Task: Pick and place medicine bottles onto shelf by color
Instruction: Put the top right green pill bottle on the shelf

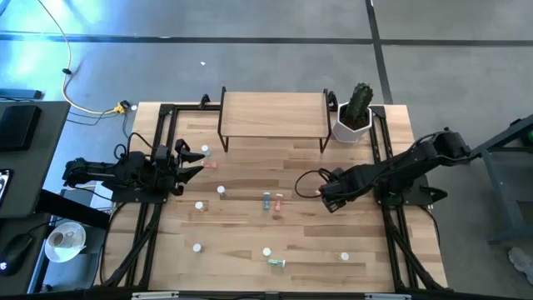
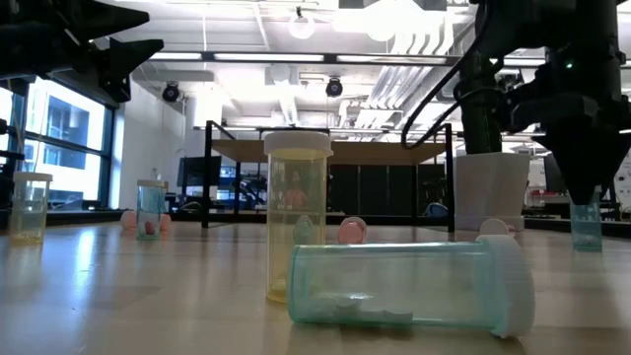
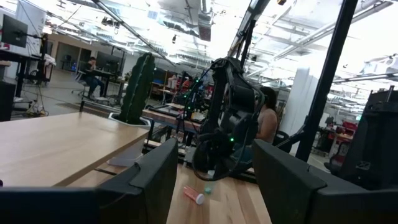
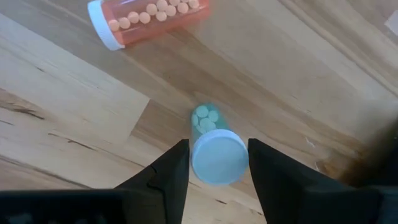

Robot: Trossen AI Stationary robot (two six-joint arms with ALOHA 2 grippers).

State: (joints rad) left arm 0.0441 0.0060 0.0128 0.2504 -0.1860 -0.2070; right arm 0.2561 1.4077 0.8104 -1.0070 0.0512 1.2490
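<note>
Medicine bottles [image 2: 394,286]: tiny, clear-tinted, white-capped; lay scattered over the desk [image 1: 233,225], some upright, some tipped. Held small round pills: white ones in a green bottle lying down beside an upright yellow bottle [image 2: 296,217], pale ones in the blue bottle [image 4: 214,149], pink ones in the pink bottle [image 4: 149,15] on its side. Right gripper [image 4: 217,165]: straddled the upright blue bottle's cap; could not tell whether clamped. Left gripper [image 3: 214,180]: hung spread apart near the desk's left side, holding nothing

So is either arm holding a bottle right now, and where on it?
Right gripper brackets the blue bottle at its cap; whether it grips yet cannot be told. Left gripper holds nothing.
</note>
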